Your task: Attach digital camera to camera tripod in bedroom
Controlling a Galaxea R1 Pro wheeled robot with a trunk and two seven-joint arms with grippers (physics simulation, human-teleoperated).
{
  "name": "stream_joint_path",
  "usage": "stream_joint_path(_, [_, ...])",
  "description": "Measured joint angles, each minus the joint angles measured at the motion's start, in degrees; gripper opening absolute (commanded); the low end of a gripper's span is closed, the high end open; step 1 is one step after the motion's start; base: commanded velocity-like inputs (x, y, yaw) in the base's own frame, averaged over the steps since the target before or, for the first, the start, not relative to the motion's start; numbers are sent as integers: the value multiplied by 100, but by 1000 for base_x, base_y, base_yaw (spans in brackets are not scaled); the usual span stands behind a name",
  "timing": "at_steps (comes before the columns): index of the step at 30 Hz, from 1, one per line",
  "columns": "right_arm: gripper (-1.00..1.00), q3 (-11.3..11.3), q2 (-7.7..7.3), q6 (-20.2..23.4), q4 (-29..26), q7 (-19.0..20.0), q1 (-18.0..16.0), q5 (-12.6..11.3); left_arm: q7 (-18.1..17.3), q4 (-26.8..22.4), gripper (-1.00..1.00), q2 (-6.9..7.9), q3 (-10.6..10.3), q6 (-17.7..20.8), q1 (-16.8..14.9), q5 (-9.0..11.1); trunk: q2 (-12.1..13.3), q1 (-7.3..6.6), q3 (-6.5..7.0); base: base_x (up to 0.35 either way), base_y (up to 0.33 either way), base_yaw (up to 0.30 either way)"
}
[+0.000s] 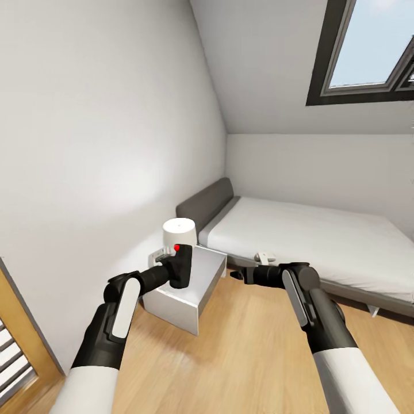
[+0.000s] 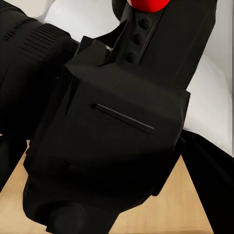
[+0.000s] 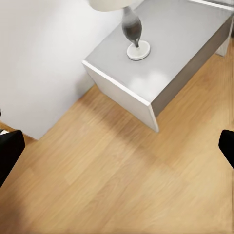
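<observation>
Up front in the head view, left gripper [image 1: 172,265] clamped on the camera [image 1: 180,265], red button [image 1: 177,248] on top, held out just over the near corner of the white nightstand [image 1: 190,310]. Same thing up close in the left wrist view: black camera body [image 2: 112,146] right against the lens, ribbed barrel [image 2: 29,44] off to one side, red button [image 2: 146,4] at the edge. Carried out ahead of the trunk, probably so it clears the furniture and stays in sight while rolling around.

Right gripper [image 1: 237,275] held out level over the floor, near the bed [image 1: 310,241], holding nothing. Fingers spread, going by the right wrist view, with one dark fingertip [image 3: 9,151] at each side edge and plain wood floor [image 3: 122,185] between. Likely kept free for steadying the tripod later.

Lamp [image 1: 179,233] on the nightstand behind the camera, base [image 3: 138,50] visible from the right wrist too. Skylight [image 1: 368,46] up in the sloped ceiling, wooden door frame [image 1: 23,322] at the near left.

Tripod not spotted from here, so looks like a searching/driving stage: camera picked up fine, attaching not started. Best guess for next is turning the base to find the tripod. Main worry would be bumping the camera on the nightstand while swinging round.
</observation>
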Motion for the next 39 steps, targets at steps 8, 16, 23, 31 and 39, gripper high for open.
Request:
stream_joint_path(8, [100, 13, 4, -1, 1, -2, -1, 0, 9, 5, -100, 1, -1, -8, 1, 10, 0, 0, 0, 5, -8, -34])
stream_joint_path(16, [100, 18, 9, 1, 1, 1, -1, -5, 22, 14, -100, 1, -5, -48, 1, 7, 0, -2, 0, 123, -168, -2])
stream_joint_path(23, [100, 18, 9, 1, 1, 0, -1, -6, 18, 22, -100, 1, -1, -61, 1, 30, 0, -2, 0, 208, -210, 0])
stream_joint_path(31, [100, 12, 3, 1, 10, 1, -1, -12, 24, 25, -100, 1, -7, -63, 0, 24, 0, -2, 0, 223, -193, -56])
stream_joint_path(39, [100, 9, 7, 1, 34, -2, 0, -2, 32, 26, -100, 0, -9, -38, 0, 17, 0, 0, 0, 20, -16, -258])
